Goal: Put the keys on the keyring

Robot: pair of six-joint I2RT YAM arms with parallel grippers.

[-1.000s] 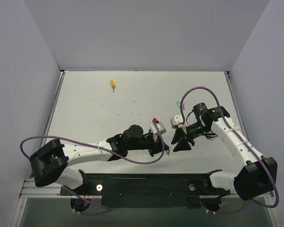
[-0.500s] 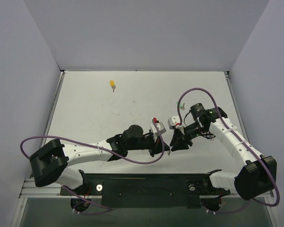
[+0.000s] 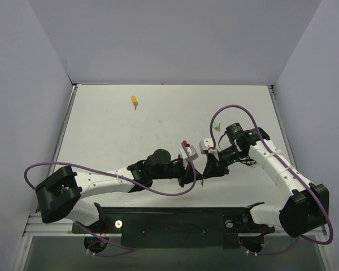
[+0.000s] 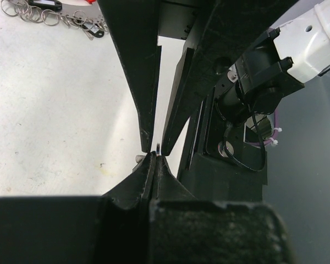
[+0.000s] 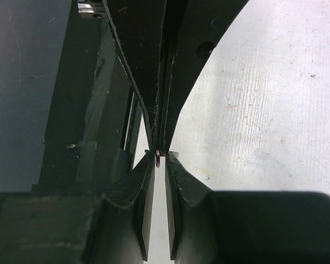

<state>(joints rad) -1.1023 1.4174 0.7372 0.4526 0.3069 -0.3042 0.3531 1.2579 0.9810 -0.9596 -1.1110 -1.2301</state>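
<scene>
Keys lie well apart on the pale table [image 3: 101, 135]. The yellow key [image 3: 134, 100] is near the back edge, left of centre. The green key [image 3: 214, 125] is to the right, just beside the right arm's purple cable [image 3: 237, 107]. Lavender walls [image 3: 22, 84] close the left, back and right edges, and a black rail [image 3: 175, 223] runs along the front. Open table stretches to the left and back.

The left arm [image 3: 107, 182] lies low across from the left and the right arm [image 3: 274, 164] bends in from the right. They meet tip to tip near the front centre, close to the rail. The left gripper [image 4: 157, 159] is pressed fully closed on a thin wire ring [image 4: 158, 147] seen edge-on. The right gripper [image 5: 159, 157] has a narrow slit between its fingers [image 5: 146, 192] with that ring's edge in it; whether they pinch it cannot be told. The keyring [image 4: 30, 12], a string of small silver rings, lies flat on the table beyond the tips.
</scene>
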